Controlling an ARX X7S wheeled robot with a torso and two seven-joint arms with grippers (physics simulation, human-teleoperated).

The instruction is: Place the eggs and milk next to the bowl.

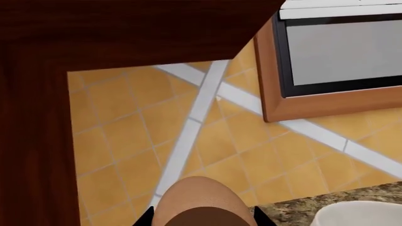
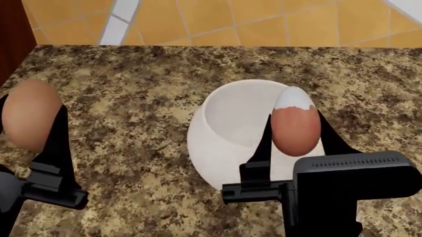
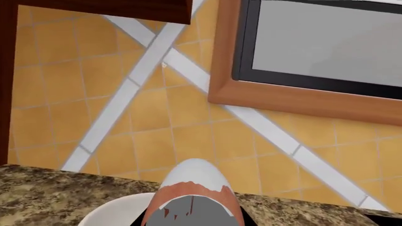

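Note:
The white bowl (image 2: 231,133) stands on the speckled granite counter (image 2: 145,89) in the head view. My left gripper (image 2: 29,118) is shut on the plain tan-brown egg (image 2: 29,113), held above the counter left of the bowl. My right gripper (image 2: 295,129) is shut on the reddish-brown egg with a white-capped tip (image 2: 295,126), held in front of the bowl's right side. The tan egg (image 1: 197,200) fills the space between the left fingers in the left wrist view, with the bowl's rim (image 1: 358,213) at the corner. The capped egg (image 3: 191,197) hangs in front of the bowl (image 3: 119,214). The milk is out of view.
An orange tiled wall (image 2: 231,19) with white stripes rises behind the counter. A dark wood cabinet (image 1: 94,33) hangs overhead at the left. A wood-framed window or panel (image 3: 314,56) sits on the wall at the right.

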